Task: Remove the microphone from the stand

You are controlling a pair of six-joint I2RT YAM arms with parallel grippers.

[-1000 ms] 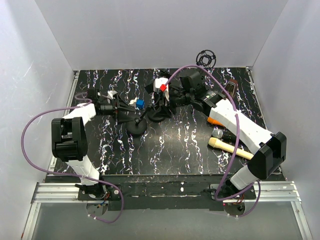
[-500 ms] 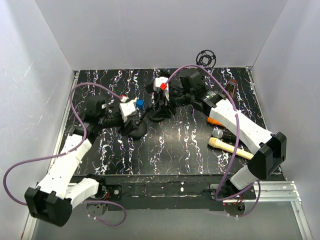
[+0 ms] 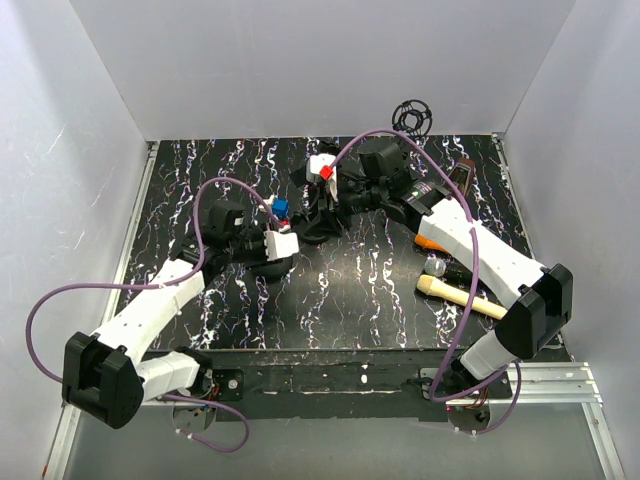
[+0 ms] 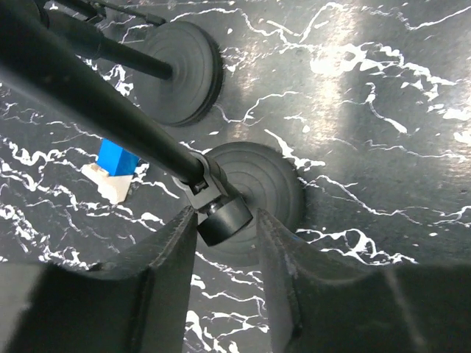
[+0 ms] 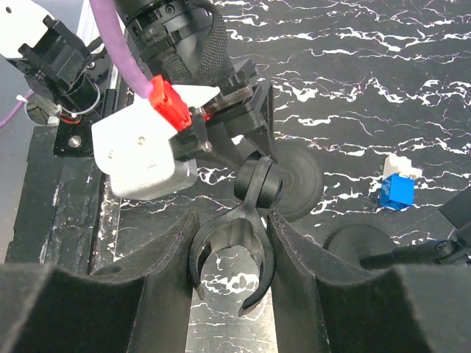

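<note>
Right gripper (image 5: 232,228) clenched on empty clip (image 5: 250,209); left gripper (image 4: 224,220) closing around stand (image 4: 110,114) pole's end knob. Mic (image 3: 455,293), 4 o'clock: likely rigid, light, smooth; grip mid-handle.

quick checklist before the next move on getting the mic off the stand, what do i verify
1. Right gripper on the mic clip: ok, the fingers flank it and appear to touch.
2. Clip loaded: not ok, it looks empty; a cream microphone lies on the table.
3. Left gripper bracing the stand rod: cannot tell, the fingers straddle its end knob but contact is unclear.
4. Round base under that knob flat on the table: ok.
5. Blue block apart from both grippers: ok.
</note>
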